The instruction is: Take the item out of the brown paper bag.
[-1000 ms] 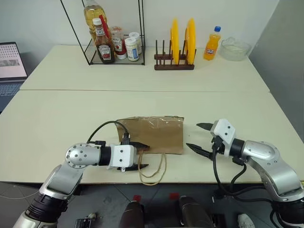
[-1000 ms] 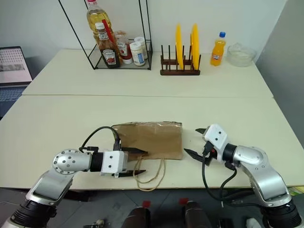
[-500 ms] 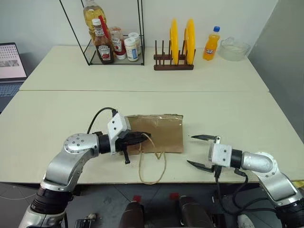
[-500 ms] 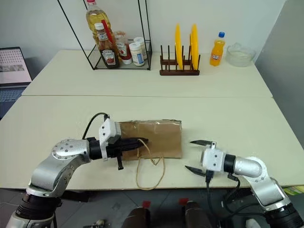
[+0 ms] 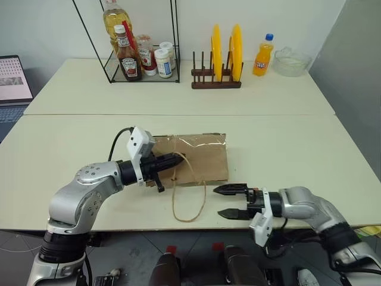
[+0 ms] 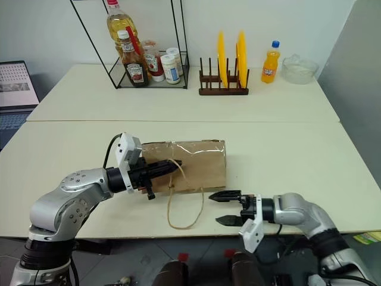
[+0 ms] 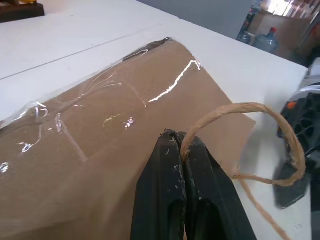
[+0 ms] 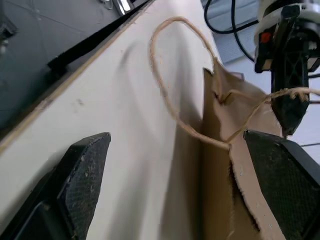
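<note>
The brown paper bag [image 5: 196, 158] lies flat on the near table, its mouth toward the front edge. The item is hidden. My left gripper [image 5: 180, 159] is shut on one tan string handle [image 7: 260, 107], holding it up over the bag's top face. The bag's other handle [image 5: 174, 202] lies as a loop on the table toward the front edge. My right gripper [image 5: 217, 201] stands open just right of that loop, pointing at it, with nothing between its fingers [image 8: 85, 165]. In the right wrist view the bag's torn mouth edge [image 8: 220, 165] lies ahead.
On the far table stand a wire rack with sauce bottles [image 5: 131, 47], a wooden rack with yellow plates [image 5: 223, 53], an orange soda bottle [image 5: 261, 55] and a glass bowl [image 5: 290, 59]. A laptop [image 5: 15, 77] sits at far left. The table's front edge runs just under my right gripper.
My left gripper shut on the string handle, rolled and rose over the bag. My right gripper, still open, rolled and swung left and down toward the bag's mouth.
</note>
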Controlling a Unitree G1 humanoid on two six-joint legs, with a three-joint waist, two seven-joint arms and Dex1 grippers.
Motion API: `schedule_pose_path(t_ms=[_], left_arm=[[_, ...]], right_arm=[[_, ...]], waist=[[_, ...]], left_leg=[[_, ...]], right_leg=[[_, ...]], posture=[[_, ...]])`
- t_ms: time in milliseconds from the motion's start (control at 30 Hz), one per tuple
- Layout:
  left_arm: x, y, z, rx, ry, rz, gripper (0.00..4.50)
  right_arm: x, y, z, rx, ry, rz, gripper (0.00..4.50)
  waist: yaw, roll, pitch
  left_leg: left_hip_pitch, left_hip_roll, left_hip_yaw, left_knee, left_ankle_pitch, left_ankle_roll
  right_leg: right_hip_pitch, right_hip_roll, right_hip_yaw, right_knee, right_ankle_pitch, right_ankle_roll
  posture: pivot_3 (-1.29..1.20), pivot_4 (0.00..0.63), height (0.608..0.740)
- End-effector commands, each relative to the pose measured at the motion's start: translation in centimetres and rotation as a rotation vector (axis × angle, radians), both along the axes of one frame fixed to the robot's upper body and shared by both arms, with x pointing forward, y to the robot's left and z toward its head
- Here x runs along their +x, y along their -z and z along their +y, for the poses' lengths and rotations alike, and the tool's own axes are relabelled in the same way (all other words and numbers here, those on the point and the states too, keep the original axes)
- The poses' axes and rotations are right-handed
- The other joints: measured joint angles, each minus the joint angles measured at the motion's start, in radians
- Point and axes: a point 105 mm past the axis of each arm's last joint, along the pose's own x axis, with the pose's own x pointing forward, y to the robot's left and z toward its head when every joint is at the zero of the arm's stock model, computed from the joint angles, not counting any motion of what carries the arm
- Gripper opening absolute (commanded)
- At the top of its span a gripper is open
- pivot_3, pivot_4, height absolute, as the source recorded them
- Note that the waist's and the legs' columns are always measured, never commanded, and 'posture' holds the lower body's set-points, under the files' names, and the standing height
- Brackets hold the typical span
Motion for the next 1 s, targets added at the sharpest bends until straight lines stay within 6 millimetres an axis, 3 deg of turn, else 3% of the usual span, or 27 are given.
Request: schedule_pose_path(t_ms=[33, 300, 433, 733, 767, 1000], left_arm=[[-0.3, -1.2, -0.3, -0.004, 0.011, -0.040, 0.02], [-0.2, -1.5, -0.1, -0.021, 0.005, -0.035, 0.02], [-0.4, -1.6, -0.1, -0.023, 0.006, -0.034, 0.00], [-0.2, -2.0, 0.3, -0.025, -0.010, -0.031, 0.00], [-0.1, -2.1, 0.3, -0.028, -0.012, -0.033, 0.00], [1.0, -4.4, 0.6, -0.042, -0.020, -0.070, 0.00]], right_arm=[[0.5, 0.6, 1.4, -0.012, -0.031, -0.041, 4.50], [1.9, 1.4, 3.8, -0.008, -0.055, -0.090, 4.50], [2.1, 1.1, 4.4, 0.026, -0.064, -0.092, 3.53], [2.3, 1.4, 3.6, 0.036, -0.042, -0.071, 0.23], [2.3, 1.4, 3.5, 0.037, -0.038, -0.066, 0.04], [1.9, 3.0, 3.4, -0.030, -0.013, 0.063, 0.04]], waist=[[0.000, 0.000, 0.000], [-0.005, -0.002, -0.001], [-0.005, -0.002, -0.002], [-0.005, -0.004, -0.003], [-0.005, -0.005, -0.003], [-0.005, -0.006, -0.003]], left_leg=[[0.000, 0.000, 0.000, 0.000, 0.000, 0.000], [0.003, 0.000, 0.000, 0.000, 0.000, -0.001], [0.004, 0.000, 0.001, 0.000, 0.000, -0.001], [0.004, -0.001, 0.001, 0.000, 0.000, -0.001], [0.005, -0.001, 0.001, 0.000, 0.000, -0.001], [0.016, -0.001, -0.001, -0.001, 0.000, 0.000]], right_leg=[[0.000, 0.000, 0.000, 0.000, 0.000, 0.000], [0.000, 0.000, 0.001, 0.004, 0.000, -0.001], [0.000, 0.000, 0.001, 0.005, -0.001, -0.001], [0.001, 0.000, 0.002, 0.005, -0.001, -0.001], [0.002, 0.000, 0.002, 0.005, -0.001, -0.001], [0.017, 0.000, -0.001, -0.002, -0.001, -0.002]], posture=[[0.00, 0.150, 0.740], [0.00, 0.150, 0.740], [0.00, 0.150, 0.740], [0.00, 0.150, 0.740], [0.00, 0.150, 0.740], [0.00, 0.150, 0.740]])
